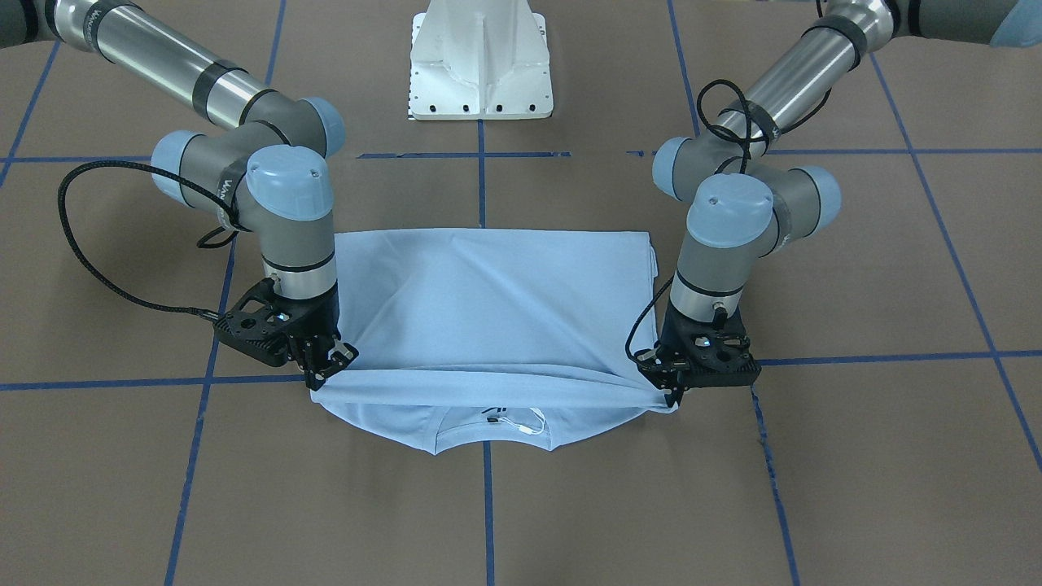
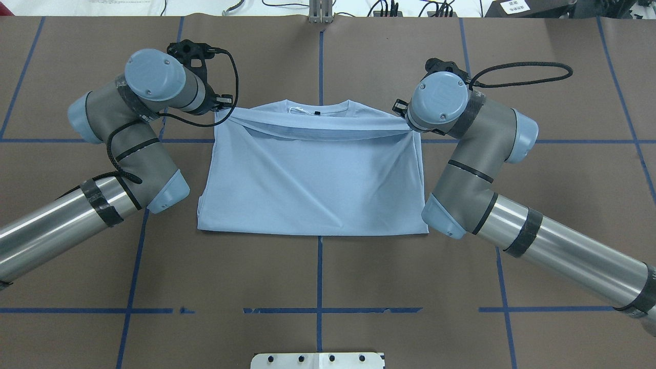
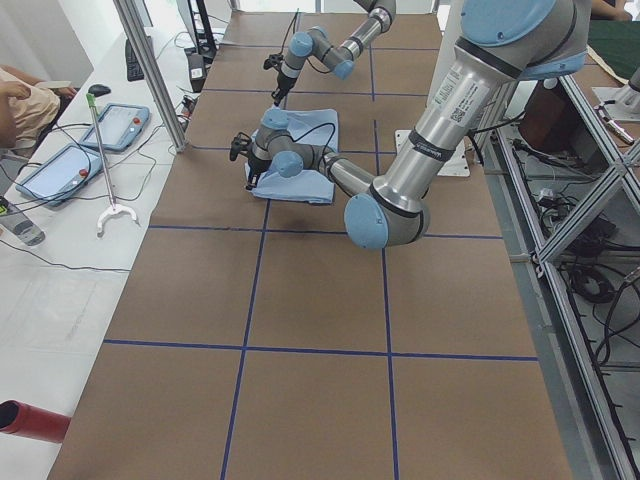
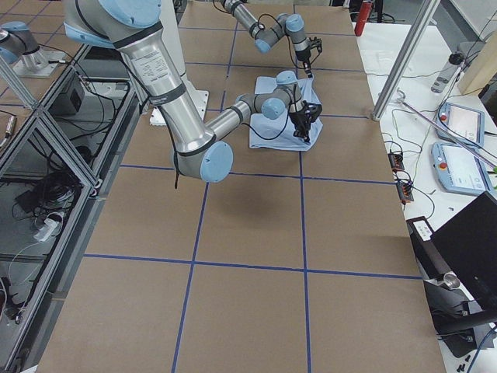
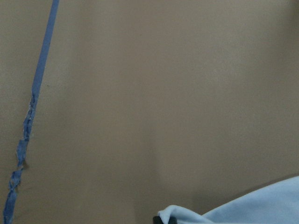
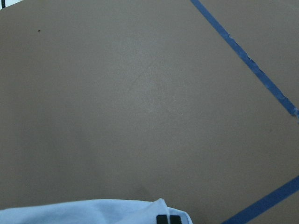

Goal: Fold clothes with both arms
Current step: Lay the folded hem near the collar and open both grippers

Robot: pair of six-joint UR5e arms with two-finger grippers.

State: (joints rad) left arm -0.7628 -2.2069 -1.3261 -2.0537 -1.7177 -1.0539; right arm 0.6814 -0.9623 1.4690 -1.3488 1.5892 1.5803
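Observation:
The light blue T-shirt (image 1: pixel 488 301) lies on the brown table, its lower half doubled over toward the collar (image 1: pixel 488 430), where the white tag (image 1: pixel 531 426) shows. The folded edge hangs taut between both grippers, just short of the collar (image 2: pixel 318 106). My left gripper (image 1: pixel 672 396) is shut on the edge's corner at the view's right. My right gripper (image 1: pixel 327 373) is shut on the other corner. Overhead, the wrists hide most of the left gripper (image 2: pixel 221 104) and right gripper (image 2: pixel 403 109). Each wrist view shows only a cloth corner (image 5: pixel 243 210) (image 6: pixel 93 212) low in frame.
The white pedestal base (image 1: pixel 480 61) stands behind the shirt. Blue tape lines (image 1: pixel 488 505) grid the brown table. Tablets (image 3: pixel 115 125) and a grabber tool lie on the side bench, where a person's arm (image 3: pixel 20 95) shows. A red cylinder (image 3: pixel 30 420) lies near that bench's corner.

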